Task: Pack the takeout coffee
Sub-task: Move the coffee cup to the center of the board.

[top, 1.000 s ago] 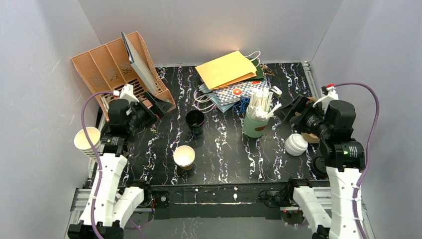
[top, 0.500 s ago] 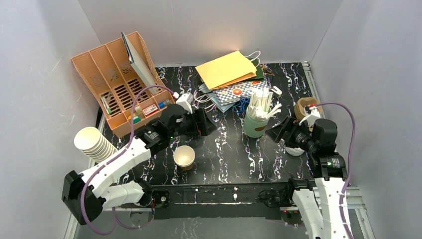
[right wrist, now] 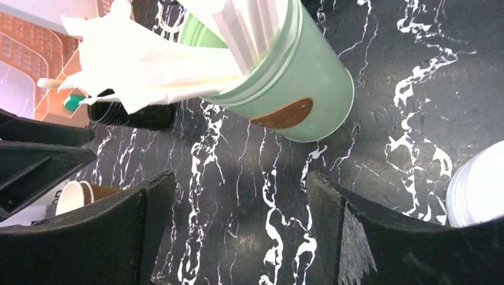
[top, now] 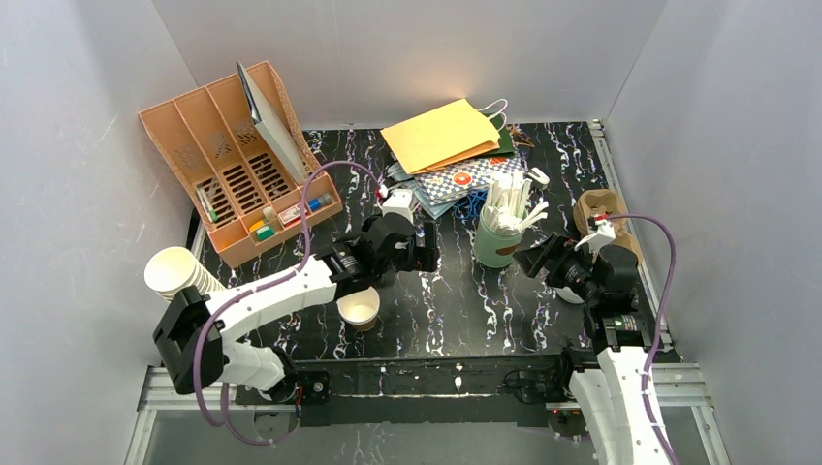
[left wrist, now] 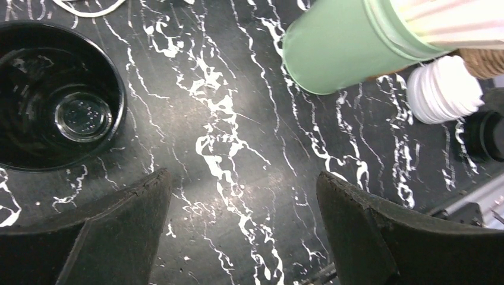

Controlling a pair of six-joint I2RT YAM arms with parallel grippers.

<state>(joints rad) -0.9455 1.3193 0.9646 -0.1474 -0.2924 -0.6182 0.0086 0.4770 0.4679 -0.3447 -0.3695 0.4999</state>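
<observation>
One tan paper cup (top: 359, 307) with a white inside stands open and lidless near the table's front, left of centre; its rim also shows in the right wrist view (right wrist: 77, 195). A stack of white lids (left wrist: 443, 89) sits to the right of the green tin, and also shows at the right wrist view's edge (right wrist: 478, 187). My left gripper (top: 425, 250) (left wrist: 242, 177) hangs open over bare table between the black cup and the tin, holding nothing. My right gripper (top: 528, 257) (right wrist: 238, 178) is open and empty over bare table just in front of the tin.
A black cup (left wrist: 56, 98) stands left of my left fingers. The green tin (top: 499, 240) holds white wrapped sticks. An orange organizer (top: 233, 155) is at back left, envelopes and papers (top: 441, 136) at the back, a cardboard cup carrier (top: 599, 208) at right, and nested cream cups (top: 174, 273) at far left.
My left arm swung from the left side out to the table's middle, past the black cup. My right arm came down lower near the green tin. Both grippers stayed open.
</observation>
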